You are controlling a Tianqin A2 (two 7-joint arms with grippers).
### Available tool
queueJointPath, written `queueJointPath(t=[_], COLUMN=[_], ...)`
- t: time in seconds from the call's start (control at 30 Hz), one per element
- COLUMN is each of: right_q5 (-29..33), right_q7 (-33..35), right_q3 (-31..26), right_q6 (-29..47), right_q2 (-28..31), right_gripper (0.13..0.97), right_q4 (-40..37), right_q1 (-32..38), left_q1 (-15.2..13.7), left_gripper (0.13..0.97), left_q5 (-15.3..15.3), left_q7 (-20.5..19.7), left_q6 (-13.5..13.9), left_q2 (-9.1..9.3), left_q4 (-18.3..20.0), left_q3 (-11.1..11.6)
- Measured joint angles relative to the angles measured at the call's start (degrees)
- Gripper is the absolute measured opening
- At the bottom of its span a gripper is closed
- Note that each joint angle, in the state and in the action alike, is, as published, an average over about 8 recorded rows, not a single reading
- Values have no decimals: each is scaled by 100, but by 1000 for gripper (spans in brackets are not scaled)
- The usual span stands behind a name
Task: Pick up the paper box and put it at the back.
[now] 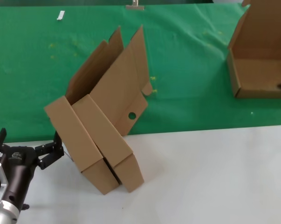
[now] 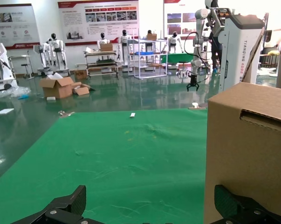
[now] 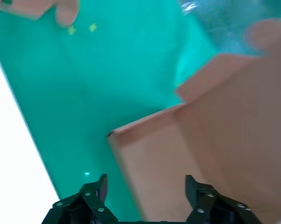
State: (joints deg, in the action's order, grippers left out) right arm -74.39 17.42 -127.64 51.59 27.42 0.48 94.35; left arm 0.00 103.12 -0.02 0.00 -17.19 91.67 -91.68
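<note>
Down at your near-left corner, your left gripper [image 1: 49,151] sits low over the white tabletop [image 1: 215,177], fingers spread and holding nothing, just beside the paper box [image 1: 110,100]. That box straddles the table edge and the green cloth [image 1: 187,51], lid flap up. Your right gripper [image 3: 147,198] hangs with fingers apart, empty, over another cardboard box [image 1: 261,70] far right.
</note>
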Motion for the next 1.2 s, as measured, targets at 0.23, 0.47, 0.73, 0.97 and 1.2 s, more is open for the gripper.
queueJointPath(t=[0.23, 0.47, 0.73, 0.97, 1.2], right_q5=[-936, -2525, -4604, -5653, -5935], right_q7=[-49, -748, -1020, -956, -870], right_q3=[922, 2447, 4544, 6241, 6545], right_q6=[1383, 2908, 3712, 3816, 3597], right_q2=[1098, 2070, 1970, 649, -1005], right_gripper=[605, 752, 875, 942, 960], right_q4=[690, 1930, 1790, 2390, 4072], right_q1=[53, -1240, -3339, -5142, -6684], left_q1=[0, 0, 0, 0, 0], left_gripper=[966, 966, 966, 966, 966], left_q5=[0, 0, 0, 0, 0], left_q7=[0, 0, 0, 0, 0], left_q6=[0, 0, 0, 0, 0], left_q2=[0, 0, 0, 0, 0], left_q4=[0, 0, 0, 0, 0], left_q3=[0, 0, 0, 0, 0])
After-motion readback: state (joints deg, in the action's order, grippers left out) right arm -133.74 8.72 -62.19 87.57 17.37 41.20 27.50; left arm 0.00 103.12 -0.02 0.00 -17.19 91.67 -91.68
